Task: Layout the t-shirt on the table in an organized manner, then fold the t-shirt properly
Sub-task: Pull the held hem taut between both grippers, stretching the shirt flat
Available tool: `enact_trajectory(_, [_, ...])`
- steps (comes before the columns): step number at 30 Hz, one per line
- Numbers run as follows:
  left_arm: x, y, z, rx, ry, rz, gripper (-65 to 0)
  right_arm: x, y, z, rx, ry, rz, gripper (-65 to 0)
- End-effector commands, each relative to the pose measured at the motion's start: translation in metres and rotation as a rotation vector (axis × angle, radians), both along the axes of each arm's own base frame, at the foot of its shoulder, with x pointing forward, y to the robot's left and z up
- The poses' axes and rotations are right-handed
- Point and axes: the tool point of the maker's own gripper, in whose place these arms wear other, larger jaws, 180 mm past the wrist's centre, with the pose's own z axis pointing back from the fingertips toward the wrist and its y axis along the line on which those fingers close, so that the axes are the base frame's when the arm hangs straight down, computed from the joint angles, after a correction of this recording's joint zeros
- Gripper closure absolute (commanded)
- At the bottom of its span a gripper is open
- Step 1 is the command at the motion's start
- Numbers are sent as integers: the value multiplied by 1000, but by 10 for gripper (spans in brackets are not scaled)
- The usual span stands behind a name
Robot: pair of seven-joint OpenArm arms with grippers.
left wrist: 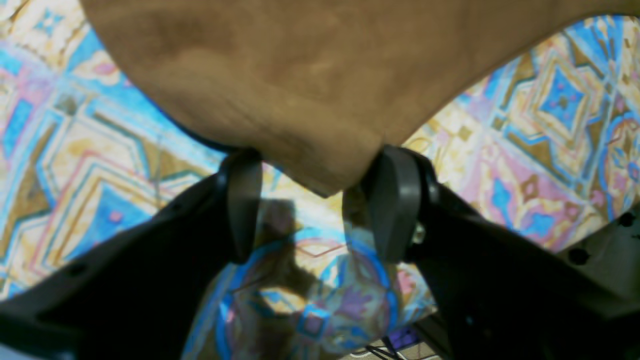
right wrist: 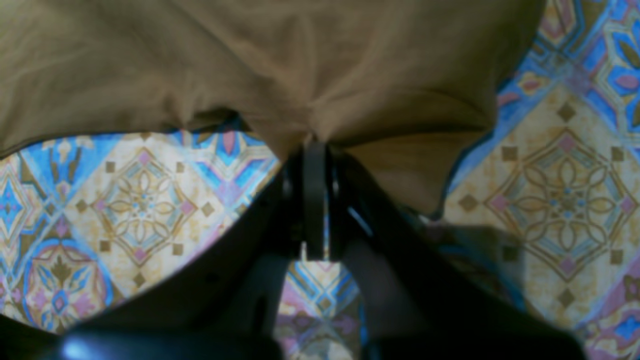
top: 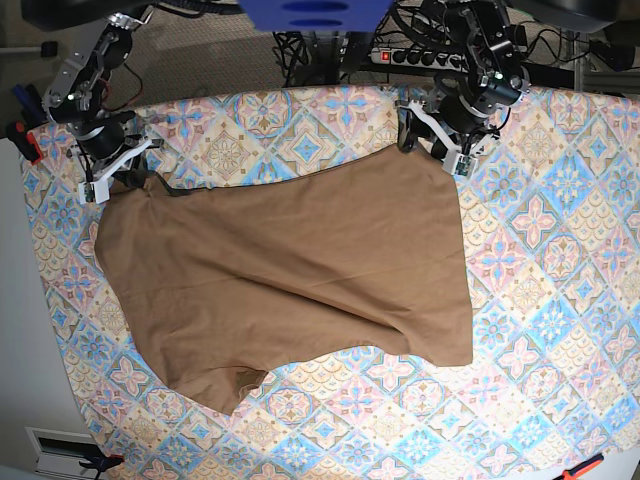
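The shirt (top: pixel 290 270) lies spread on the desk (top: pixel 560 300). Right jaws (right wrist: pixel 315 150) are clamped on its bunched edge. Left jaws (left wrist: pixel 320 195) gape wide, a shirt corner hanging between them, ungripped.

Black power strip (top: pixel 425 57) with red switch and tangled black cables (top: pixel 310 45) far centre; orange-handled clamp (top: pixel 583 468) near right corner.

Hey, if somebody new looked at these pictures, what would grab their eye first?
A big tan t-shirt sprawls across the middle of the bright pastel-tiled table. At its far edge, the right gripper is pinched shut on bunched fabric, while the left gripper stands open around the other corner.
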Motion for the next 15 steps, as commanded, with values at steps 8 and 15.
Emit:
enact_trajectory(8, [6,16,9,5,-47,52,-332,7,7,8,-1,-35,34,0])
enact_trajectory(15, [14,26,15,-14,-75,99,-333,3,19,2,12,-14,68,0])
